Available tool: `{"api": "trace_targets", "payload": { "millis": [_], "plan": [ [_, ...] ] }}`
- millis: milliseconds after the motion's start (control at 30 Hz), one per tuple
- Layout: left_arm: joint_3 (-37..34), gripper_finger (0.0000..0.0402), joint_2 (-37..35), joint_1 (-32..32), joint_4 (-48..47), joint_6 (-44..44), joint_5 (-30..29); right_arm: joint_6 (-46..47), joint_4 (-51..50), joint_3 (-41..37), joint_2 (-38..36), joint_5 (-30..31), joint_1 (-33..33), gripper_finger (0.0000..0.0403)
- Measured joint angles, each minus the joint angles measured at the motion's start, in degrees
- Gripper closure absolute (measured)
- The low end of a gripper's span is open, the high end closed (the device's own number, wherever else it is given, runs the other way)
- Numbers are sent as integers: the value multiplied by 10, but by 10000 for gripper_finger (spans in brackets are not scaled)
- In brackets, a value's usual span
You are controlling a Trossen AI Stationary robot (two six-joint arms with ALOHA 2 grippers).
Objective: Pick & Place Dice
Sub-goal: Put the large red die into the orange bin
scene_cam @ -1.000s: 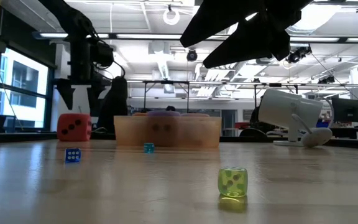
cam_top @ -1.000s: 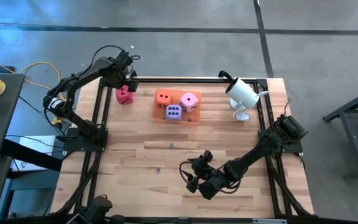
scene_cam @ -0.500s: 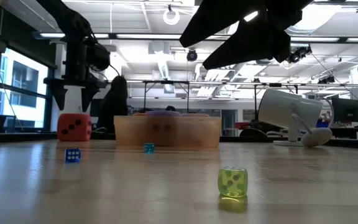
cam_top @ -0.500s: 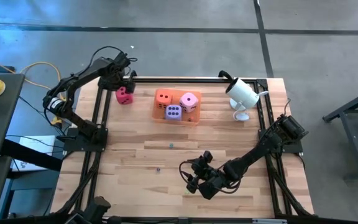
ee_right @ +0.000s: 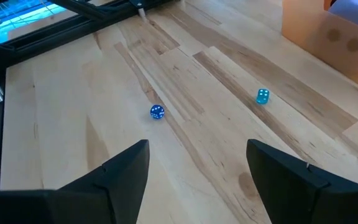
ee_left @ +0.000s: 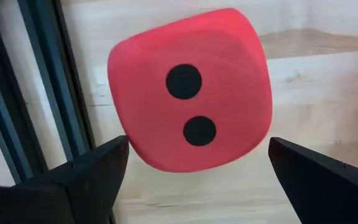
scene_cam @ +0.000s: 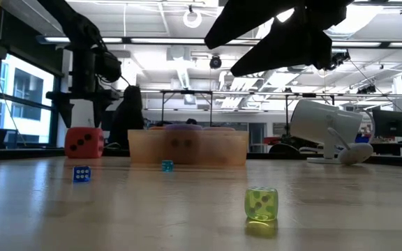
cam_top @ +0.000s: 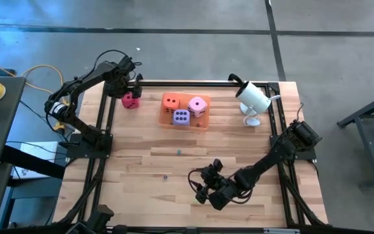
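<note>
Though tilted, red die [ee_left: 190, 115] two-up

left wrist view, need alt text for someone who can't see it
A red die showing two black pips fills the view, resting on the wooden table beside a dark frame rail. The open left gripper frames it without touching.
</note>
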Motion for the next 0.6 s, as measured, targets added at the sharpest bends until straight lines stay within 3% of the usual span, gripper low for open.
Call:
{"api": "trace_targets", "payload": {
  "millis": [600],
  "plan": [
    [-31, 26, 3, 0, 82, -53, 44, -2, 0, 0, 0, 0, 0, 145]
  ]
}}
